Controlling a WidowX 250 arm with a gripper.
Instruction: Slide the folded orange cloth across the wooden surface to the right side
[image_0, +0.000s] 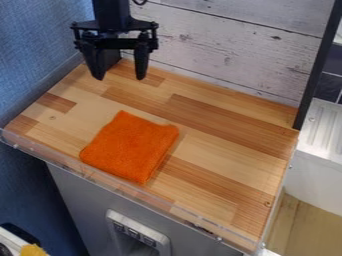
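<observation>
The black gripper (120, 77) hangs over the back left part of the wooden top, its two fingers apart and nothing between them. An orange cloth (131, 146), folded into a rough square, lies flat on the wooden surface (227, 132), left of its middle and close to the front edge. The cloth is in front of the gripper and below it in the view, and the two do not touch.
A white plank wall (220, 55) closes the back, and a blue wall (37, 40) stands at the left. A clear low rim (120, 187) runs along the front edge. A black post (317, 65) rises at the back right corner.
</observation>
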